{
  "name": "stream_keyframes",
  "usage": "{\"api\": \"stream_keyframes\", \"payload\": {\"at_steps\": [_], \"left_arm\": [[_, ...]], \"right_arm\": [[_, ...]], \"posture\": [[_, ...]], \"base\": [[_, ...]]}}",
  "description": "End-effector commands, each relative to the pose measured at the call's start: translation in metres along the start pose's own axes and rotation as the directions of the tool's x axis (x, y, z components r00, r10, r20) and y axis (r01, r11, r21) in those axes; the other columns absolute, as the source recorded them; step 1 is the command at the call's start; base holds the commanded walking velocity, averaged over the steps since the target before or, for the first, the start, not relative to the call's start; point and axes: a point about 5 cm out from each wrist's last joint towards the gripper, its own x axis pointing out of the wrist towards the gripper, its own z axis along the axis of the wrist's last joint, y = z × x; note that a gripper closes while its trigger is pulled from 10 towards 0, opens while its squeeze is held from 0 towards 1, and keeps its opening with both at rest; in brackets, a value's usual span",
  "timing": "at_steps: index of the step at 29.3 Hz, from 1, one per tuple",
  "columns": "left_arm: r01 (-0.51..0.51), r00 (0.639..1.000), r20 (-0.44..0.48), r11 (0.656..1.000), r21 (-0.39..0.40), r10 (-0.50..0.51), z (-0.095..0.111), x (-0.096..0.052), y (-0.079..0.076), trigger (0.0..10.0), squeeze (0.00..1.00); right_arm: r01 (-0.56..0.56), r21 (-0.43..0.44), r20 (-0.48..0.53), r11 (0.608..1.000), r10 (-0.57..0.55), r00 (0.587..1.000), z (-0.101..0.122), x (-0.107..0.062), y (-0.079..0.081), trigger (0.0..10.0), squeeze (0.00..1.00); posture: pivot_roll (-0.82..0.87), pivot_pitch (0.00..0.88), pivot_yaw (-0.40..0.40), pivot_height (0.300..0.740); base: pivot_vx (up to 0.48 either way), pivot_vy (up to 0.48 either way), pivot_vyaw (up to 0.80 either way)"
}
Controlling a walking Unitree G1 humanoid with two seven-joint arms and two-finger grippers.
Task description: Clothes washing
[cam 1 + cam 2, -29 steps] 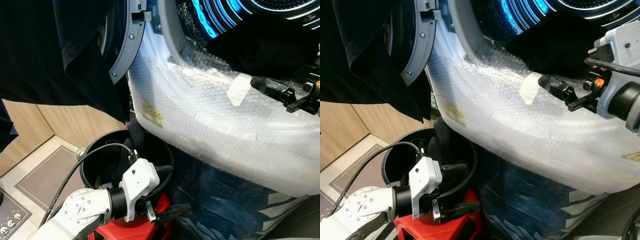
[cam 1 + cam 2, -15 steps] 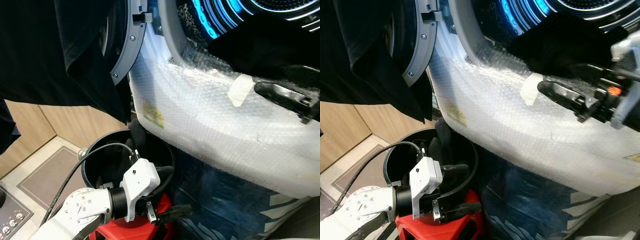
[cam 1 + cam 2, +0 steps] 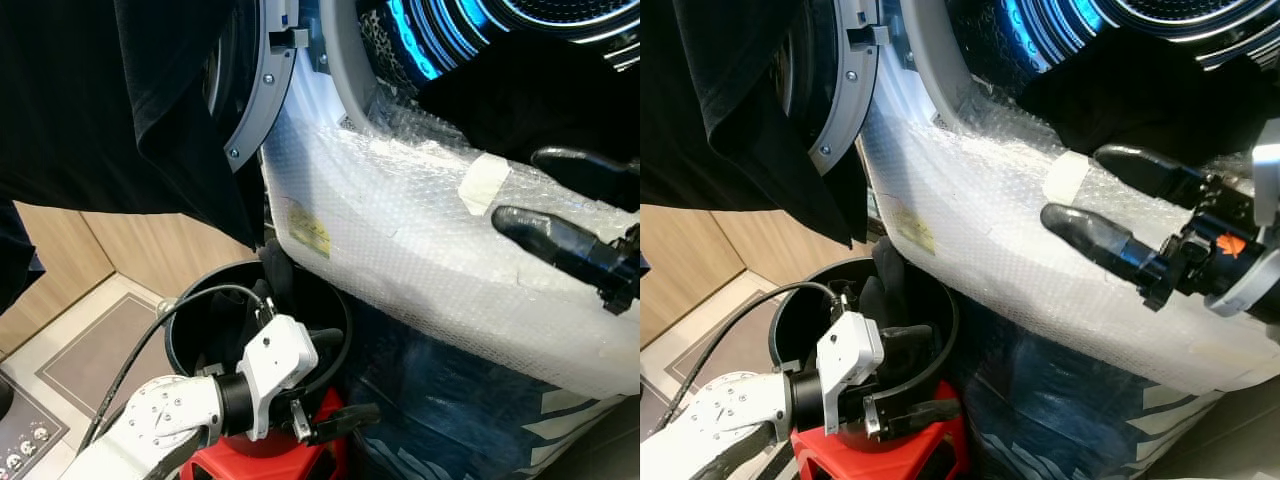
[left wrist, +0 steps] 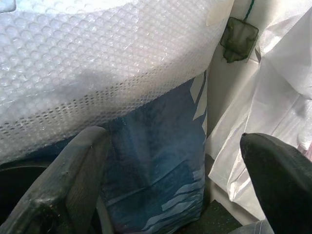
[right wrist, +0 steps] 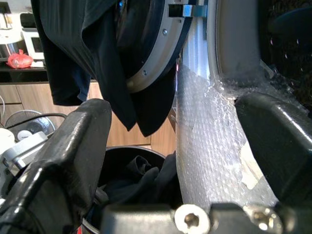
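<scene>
The right hand (image 3: 1110,195) is held spread and empty just below the dark clothes (image 3: 1160,95) at the drum mouth. The left hand (image 3: 335,385), also spread, hangs over the black bucket (image 3: 335,300) of laundry. The bubble wrap (image 3: 400,230) could be snagged.

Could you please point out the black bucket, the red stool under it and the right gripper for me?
black bucket (image 3: 340,305), left eye view, on its right rim.
red stool (image 3: 925,452), right eye view, on its top edge.
right gripper (image 3: 1092,190), right eye view, midway between its open fingertips.
</scene>
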Motion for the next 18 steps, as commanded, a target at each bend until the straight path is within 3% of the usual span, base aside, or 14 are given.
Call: {"api": "stream_keyframes", "payload": {"at_steps": [1, 2, 5, 9, 14, 18], "left_arm": [[-0.015, 1.000, -0.011, 1.000, 0.002, 0.015, -0.002, -0.002, 0.002, 10.0, 0.00], [-0.016, 1.000, -0.011, 1.000, 0.003, 0.016, -0.002, -0.002, 0.002, 10.0, 0.00], [-0.220, 0.972, -0.076, 0.975, 0.020, 0.221, -0.015, -0.012, 0.026, 10.0, 0.00], [-0.264, 0.960, -0.100, 0.965, 0.010, 0.263, -0.021, -0.016, 0.032, 10.0, 0.00], [-0.269, 0.958, -0.105, 0.963, 0.009, 0.268, -0.022, -0.016, 0.032, 10.0, 0.00], [-0.365, 0.921, -0.148, 0.931, -0.009, 0.360, -0.036, -0.021, 0.044, 10.0, 0.00]], "right_arm": [[-0.019, -0.031, 0.008, 0.999, 0.019, 1.000, 0.001, 0.000, 0.006, 10.0, 0.00], [-0.019, -0.032, 0.009, 0.999, 0.019, 1.000, 0.001, 0.000, 0.006, 10.0, 0.00], [-0.068, 0.046, -0.127, 0.997, 0.073, 0.989, -0.041, -0.004, 0.013, 10.0, 0.00], [-0.059, 0.103, -0.160, 0.993, 0.075, 0.984, -0.048, -0.007, 0.012, 10.0, 0.00], [-0.062, 0.104, -0.159, 0.993, 0.079, 0.984, -0.049, -0.007, 0.012, 10.0, 0.00], [-0.040, 0.129, -0.164, 0.991, 0.061, 0.985, -0.065, -0.011, 0.008, 10.0, 0.00]], "posture": [[-0.06, 0.121, 0.011, 0.740], [-0.06, 0.121, 0.011, 0.740], [-0.04, 0.123, 0.013, 0.740], [-0.04, 0.123, 0.013, 0.740], [-0.04, 0.123, 0.013, 0.740], [-0.03, 0.123, 0.018, 0.740]], "base": [[0.000, 0.000, 0.00], [0.000, 0.000, 0.00], [0.000, 0.000, 0.00], [0.000, 0.000, 0.00], [0.000, 0.000, 0.00], [0.000, 0.000, 0.00]]}}
